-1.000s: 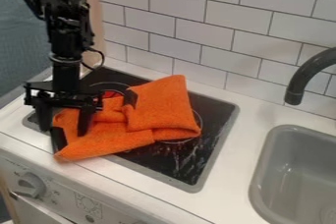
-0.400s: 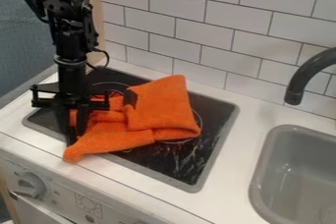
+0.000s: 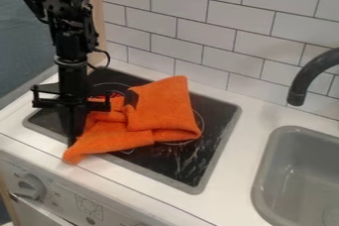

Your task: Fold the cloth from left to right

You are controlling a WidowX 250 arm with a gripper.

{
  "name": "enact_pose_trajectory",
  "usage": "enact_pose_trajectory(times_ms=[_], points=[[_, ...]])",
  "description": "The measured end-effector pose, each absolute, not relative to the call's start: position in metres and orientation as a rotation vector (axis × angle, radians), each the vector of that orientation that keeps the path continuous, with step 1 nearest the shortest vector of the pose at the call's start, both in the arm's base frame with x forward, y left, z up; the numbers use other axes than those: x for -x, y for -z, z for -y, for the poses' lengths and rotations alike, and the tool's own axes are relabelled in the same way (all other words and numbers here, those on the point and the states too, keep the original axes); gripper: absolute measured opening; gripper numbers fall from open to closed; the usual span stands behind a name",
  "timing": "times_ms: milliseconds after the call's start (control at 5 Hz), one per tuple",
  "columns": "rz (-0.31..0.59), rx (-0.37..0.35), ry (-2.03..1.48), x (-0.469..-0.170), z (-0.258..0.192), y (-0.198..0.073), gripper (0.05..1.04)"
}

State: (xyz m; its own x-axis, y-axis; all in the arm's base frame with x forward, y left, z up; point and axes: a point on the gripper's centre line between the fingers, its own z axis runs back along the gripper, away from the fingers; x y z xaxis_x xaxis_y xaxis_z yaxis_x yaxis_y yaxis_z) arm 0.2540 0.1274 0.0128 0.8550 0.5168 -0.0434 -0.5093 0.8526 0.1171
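We see the black gripper (image 3: 71, 143) hanging upright over the left side of the stove, its two fingers brought together and pointing down. Their lower ends are right at the left edge of the orange cloth (image 3: 162, 108); whether they pinch any of it, we cannot tell. Taking the gripper's tip as the middle of our clock, with twelve at the top of the view, we find one cloth corner bunched at six, over the stove's front rim. The rest spreads away toward two o'clock in uneven layers, rising to a thick folded flap with a dark patch on it. Beneath lies the black cooktop (image 3: 215, 131), a reddish ring showing at one and pale streaks toward four. The arm (image 3: 70, 46) rises toward twelve. Farther out, we have a control knob (image 3: 28, 186) between seven and eight, the grey sink (image 3: 298, 170) just past three, the dark faucet (image 3: 311, 74) between two and three, and white wall tiles (image 3: 205, 17) from one to two.
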Motion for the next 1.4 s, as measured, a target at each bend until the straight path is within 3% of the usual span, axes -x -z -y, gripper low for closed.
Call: enact_pose_trajectory(times_ms=[400,600,1000,1400], points=[[-0.111,-0.078,-0.566,-0.240,-0.135,-0.019,0.052],[-0.089,-0.077,-0.588,-0.238,-0.140,-0.032,0.052],[-0.049,-0.005,-0.635,-0.244,-0.142,-0.060,0.052],[-0.001,0.095,-0.601,-0.270,-0.108,-0.085,0.052]])
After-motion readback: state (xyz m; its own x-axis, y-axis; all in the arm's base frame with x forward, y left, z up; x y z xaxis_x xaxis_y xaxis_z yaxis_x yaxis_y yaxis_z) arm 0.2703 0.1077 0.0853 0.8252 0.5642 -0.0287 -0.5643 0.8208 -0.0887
